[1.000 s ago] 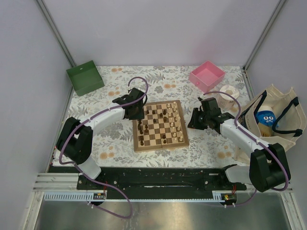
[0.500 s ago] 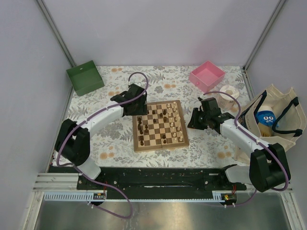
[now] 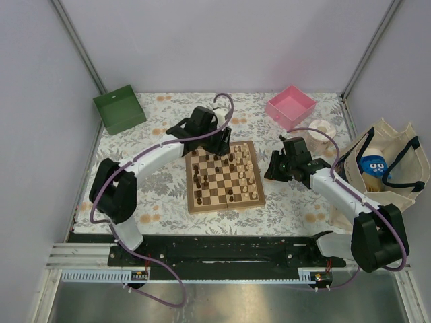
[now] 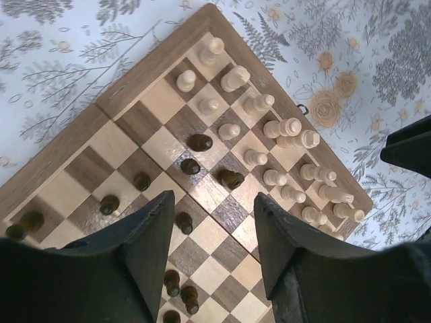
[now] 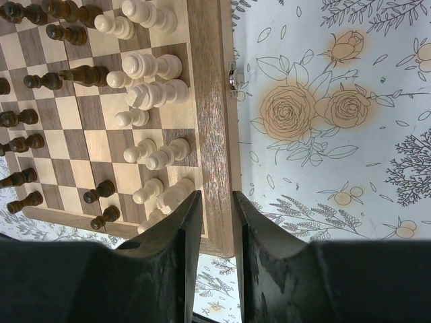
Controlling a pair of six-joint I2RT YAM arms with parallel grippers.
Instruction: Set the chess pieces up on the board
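Now the left gripper (image 3: 219, 140) has swung from the left edge of the board (image 3: 222, 206) to its far side, jaws apart and empty, so it is likely lining up on another piece. Its wrist view shows dark pieces (image 4: 200, 142) loose mid-board beside the cream pieces (image 4: 289, 128), detail too small to read from above. The right gripper (image 5: 215, 196) hangs at the board's right edge, jaws narrowly parted, holding nothing.

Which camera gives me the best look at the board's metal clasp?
Right wrist: the clasp sits large and sharp on the board border. Left wrist shows it small; top view cannot resolve it.
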